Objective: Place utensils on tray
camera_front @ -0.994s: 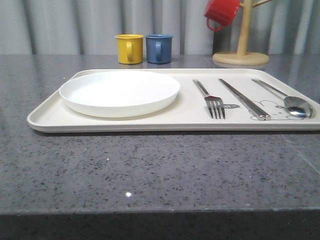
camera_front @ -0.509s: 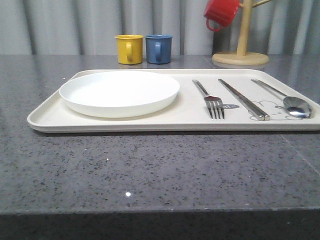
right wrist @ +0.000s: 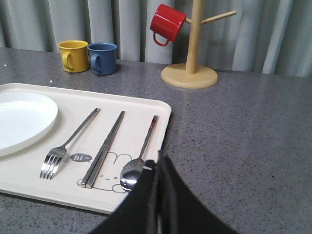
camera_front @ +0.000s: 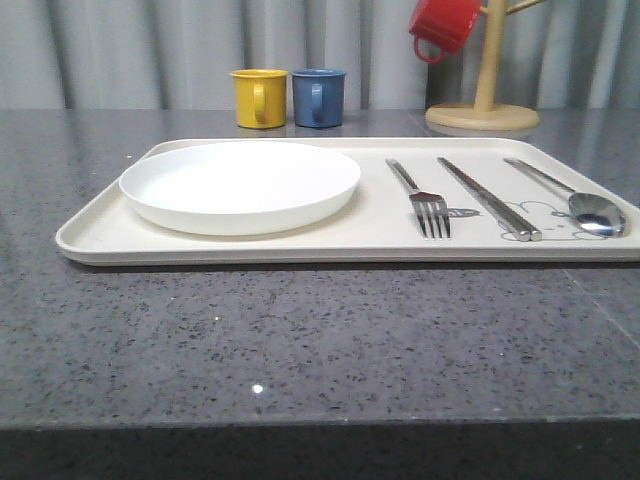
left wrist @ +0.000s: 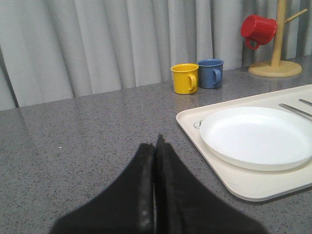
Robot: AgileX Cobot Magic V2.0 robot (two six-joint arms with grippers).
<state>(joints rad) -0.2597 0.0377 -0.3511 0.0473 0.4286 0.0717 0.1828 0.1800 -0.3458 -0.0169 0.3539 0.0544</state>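
Just beside right fingers (right wrist: 157,168): spoon (right wrist: 139,161) on tray (right wrist: 146,105).

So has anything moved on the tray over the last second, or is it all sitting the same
Nothing visibly changed. The fork, chopsticks and spoon lie side by side on the tray as before, right of the white plate.

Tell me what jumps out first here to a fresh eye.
The large cream rectangular plastic tray on the grey speckled counter, carrying a round white plate on its left half. To the plate's right lie a silver metal fork, chopsticks and spoon, side by side. Behind, a red mug hangs from a wooden stand.
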